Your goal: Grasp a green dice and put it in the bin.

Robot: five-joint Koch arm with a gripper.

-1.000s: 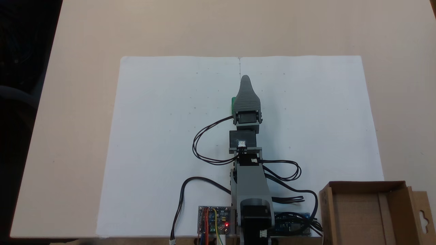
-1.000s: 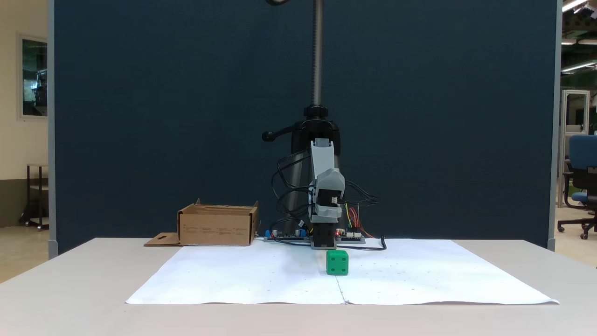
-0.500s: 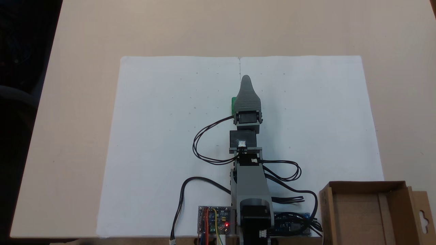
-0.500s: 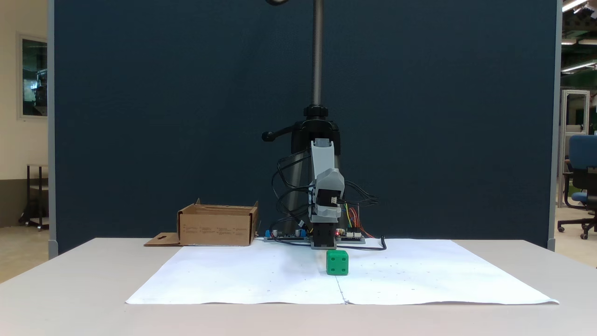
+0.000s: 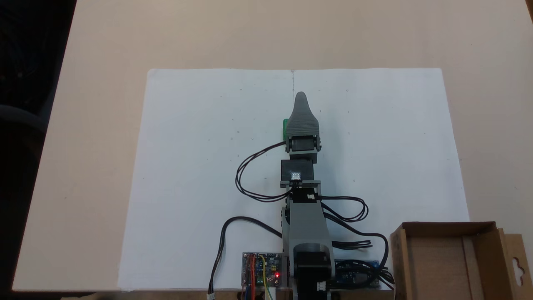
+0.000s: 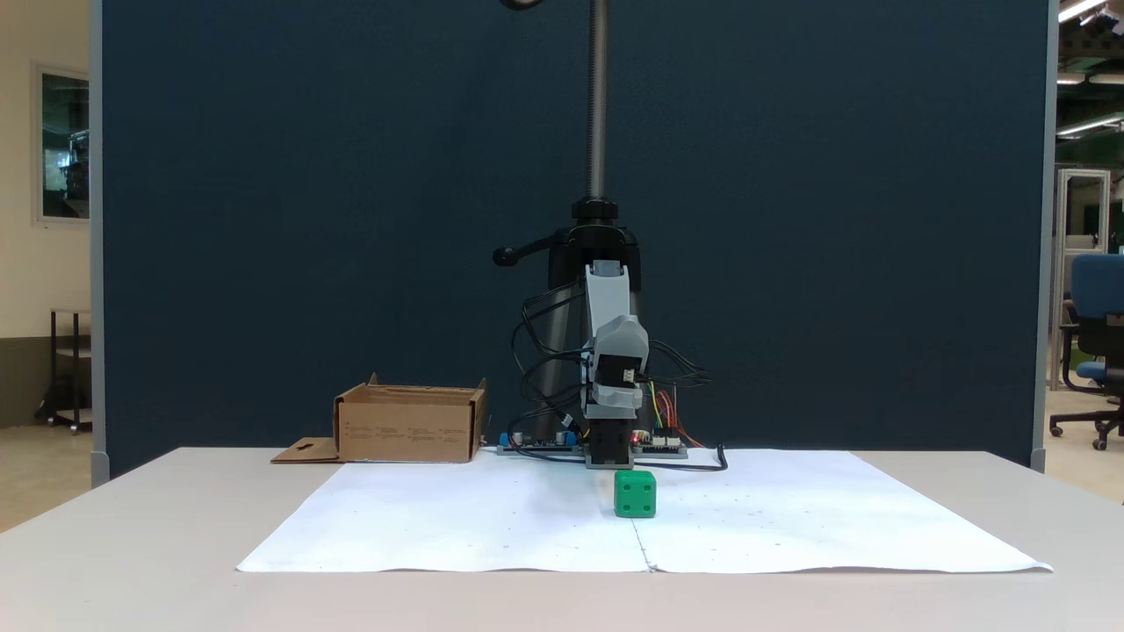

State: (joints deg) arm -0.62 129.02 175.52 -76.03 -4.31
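Gripper (image 5: 300, 98): seen from above in a fixed view as one grey ribbed wedge tapering to a single tip; jaws stacked one behind the other, so can't tell if apart or together. In the front fixed view (image 6: 612, 412) it points fwd, roughly level, raised above the sheet, tips not resolvable.
Gripper contact: touches nothing that can be made out; nothing seen held.
Green dice (image 6: 635, 493): sits flat on the white paper sheet (image 6: 439, 518), near the sheet's centre crease, in front of the arm base, clear gap below the gripper. From above only a green sliver (image 5: 285, 127) peeks out at the left edge of the gripper body; rest hidden under it.
Bin (image 5: 483, 239): brown cardboard box, open top, at lower right corner of the top-down fixed view, beside the arm base; partly cut by frame edge. Interior visible part: bare cardboard w/ a fold line. Side flap w/ hang-hole on its right.
Bin, front fixed view (image 6: 408, 426): left of the arm, at the table's back, flap lying flat on its left; inside not visible from here.
Dice vs bin: well apart.
Arm (image 5: 306, 221): stretched fwd along the sheet's midline; black cables (image 5: 250, 175) loop to either side.
Boards: circuit board (image 5: 262, 275) w/ red LED lit at the base.
Table (image 5: 104, 50): beige, sheet laid on it.
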